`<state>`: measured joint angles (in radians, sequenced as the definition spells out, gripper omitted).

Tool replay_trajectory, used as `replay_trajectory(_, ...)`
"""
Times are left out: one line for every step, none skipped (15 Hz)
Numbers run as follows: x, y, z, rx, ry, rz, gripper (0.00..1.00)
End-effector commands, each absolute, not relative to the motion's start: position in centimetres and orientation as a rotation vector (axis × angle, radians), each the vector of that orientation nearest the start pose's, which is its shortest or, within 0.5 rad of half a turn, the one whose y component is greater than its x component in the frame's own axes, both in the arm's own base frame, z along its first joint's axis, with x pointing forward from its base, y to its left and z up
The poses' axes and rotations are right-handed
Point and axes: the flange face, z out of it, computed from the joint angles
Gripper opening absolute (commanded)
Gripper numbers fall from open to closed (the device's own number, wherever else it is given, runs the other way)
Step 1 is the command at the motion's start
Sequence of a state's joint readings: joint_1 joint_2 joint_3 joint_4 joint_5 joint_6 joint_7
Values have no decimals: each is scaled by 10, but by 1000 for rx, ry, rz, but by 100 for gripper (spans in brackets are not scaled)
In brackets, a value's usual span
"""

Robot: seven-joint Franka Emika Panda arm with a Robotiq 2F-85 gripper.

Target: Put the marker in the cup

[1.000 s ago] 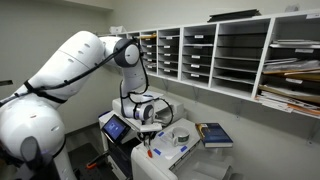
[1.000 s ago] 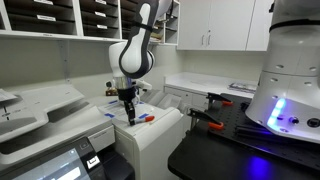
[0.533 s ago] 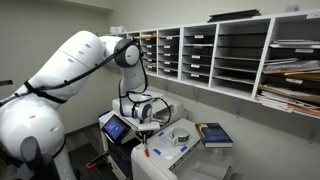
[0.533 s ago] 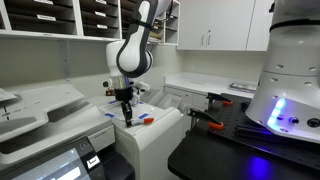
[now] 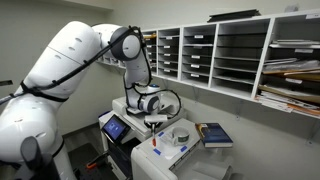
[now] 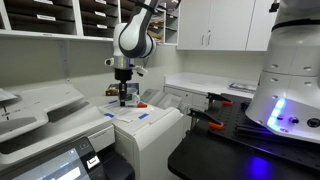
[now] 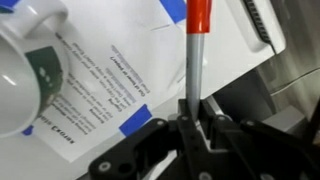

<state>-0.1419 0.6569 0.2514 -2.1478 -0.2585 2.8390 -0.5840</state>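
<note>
Pincer pinches marker by its grey barrel. Marker judged light, stiff, slick; hold firm. Cup sits left.

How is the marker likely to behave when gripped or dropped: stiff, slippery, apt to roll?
Probably stiff: the marker juts straight though the gripper pinches only one end. Its smooth round barrel might slip or roll if dropped. Being slim, it is likely light.

arm: white, reaches in from the left | gripper: points down over the white machine | cup: upright on the machine top, near the gripper | blue book: flat beside cup | wall shelves: behind, holding papers
</note>
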Motion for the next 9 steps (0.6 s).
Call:
replay_trajectory(559,62,131,-2827,-1205,-243,4)
replay_trajectory(565,55,138,-2848,-1162,-282,4)
replay_trajectory(571,50,144,-2864,-1133,-318,4)
replay_trajectory(576,47,149,-2866,-1121,-363,4)
replay_trajectory(580,43,154,-2879,-1112,-404,4)
replay_trajectory(585,40,158,-2877,-1122,-436,4)
replay_trajectory(589,38,162,-2878,-1129,-463,4)
replay_trajectory(594,35,166,-2880,-1147,-478,4)
replay_trajectory(598,32,169,-2887,-1174,-493,4)
